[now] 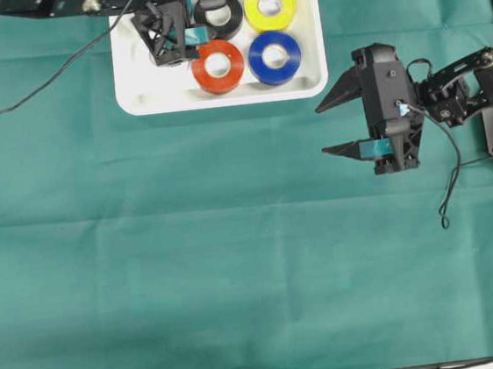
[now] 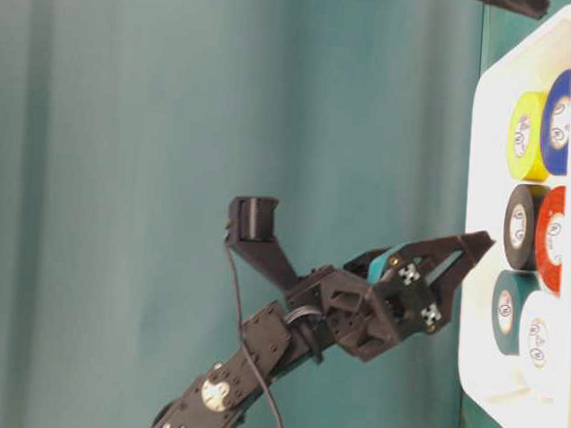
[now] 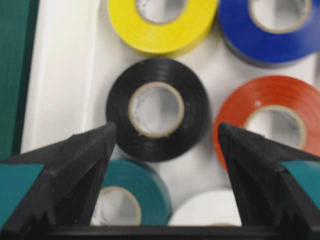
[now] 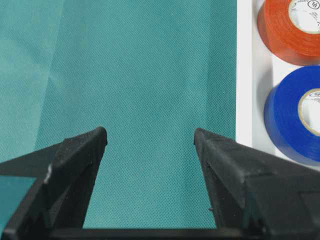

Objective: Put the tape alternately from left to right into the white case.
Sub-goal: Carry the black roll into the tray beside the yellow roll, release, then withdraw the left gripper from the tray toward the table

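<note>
My left gripper (image 3: 165,135) hangs parted and empty over the white case (image 3: 60,75), where glossy black (image 3: 157,110), teal (image 3: 132,192), red-orange (image 3: 270,117), yellow (image 3: 162,25), blue (image 3: 270,27) and seemingly white (image 3: 207,210) tape rolls lie flat. My right gripper (image 1: 335,124) waits agape beside it.

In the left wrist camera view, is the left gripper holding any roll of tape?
No, the left gripper stands open above the black roll, and nothing sits between its fingers.

A table under green cloth (image 1: 235,239) bears the white case (image 1: 144,94) — at its far edge.
</note>
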Available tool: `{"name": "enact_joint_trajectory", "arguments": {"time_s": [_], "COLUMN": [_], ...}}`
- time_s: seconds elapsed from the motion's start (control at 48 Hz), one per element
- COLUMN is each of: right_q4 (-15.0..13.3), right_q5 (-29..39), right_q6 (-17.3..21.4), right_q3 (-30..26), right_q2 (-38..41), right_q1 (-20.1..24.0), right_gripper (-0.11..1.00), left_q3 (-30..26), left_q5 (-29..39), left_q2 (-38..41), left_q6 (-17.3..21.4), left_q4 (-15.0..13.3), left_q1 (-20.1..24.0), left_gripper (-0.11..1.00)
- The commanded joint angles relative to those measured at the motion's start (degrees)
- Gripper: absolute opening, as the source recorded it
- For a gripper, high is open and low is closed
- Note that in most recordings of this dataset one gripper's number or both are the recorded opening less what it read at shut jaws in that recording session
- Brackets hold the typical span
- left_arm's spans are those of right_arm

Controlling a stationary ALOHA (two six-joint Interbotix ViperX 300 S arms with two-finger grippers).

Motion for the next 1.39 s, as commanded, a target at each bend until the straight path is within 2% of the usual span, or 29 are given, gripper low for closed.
{"name": "enact_joint_trajectory", "arguments": {"time_s": [0.0, 0.5, 1.082, 1.249, 1.374], "right_q4": [0.2, 0.1, 0.2, 0.2, 0.2], "right_q5": [-0.2, -0.2, -0.3, -0.3, -0.3], "right_q6": [0.1, 0.0, 0.1, 0.1, 0.1], "right_q3": [-1.1, -1.2, -1.1, -1.1, -1.0], "right_q2": [-0.8, -0.8, -0.7, -0.8, -0.8], "right_q1": [0.2, 0.2, 0.2, 0.1, 0.1], "right_gripper": [0.77, 0.77, 0.77, 0.77, 0.77], "left_q3": [0.4, 5.9, 8.2, 9.2, 9.7], "left_q5": [-0.2, 1.5, 1.9, 1.8, 1.6], "left_q2": [-3.7, -9.6, -10.8, -10.8, -10.8], "left_q6": [0.1, -0.7, -10.8, -13.3, -13.5], "left_q4": [-0.1, -0.4, -0.4, -0.4, -0.4], "left_q1": [-1.4, -9.6, -19.7, -20.5, -20.5], "left_gripper": [0.34, 0.34, 0.33, 0.33, 0.33]}}
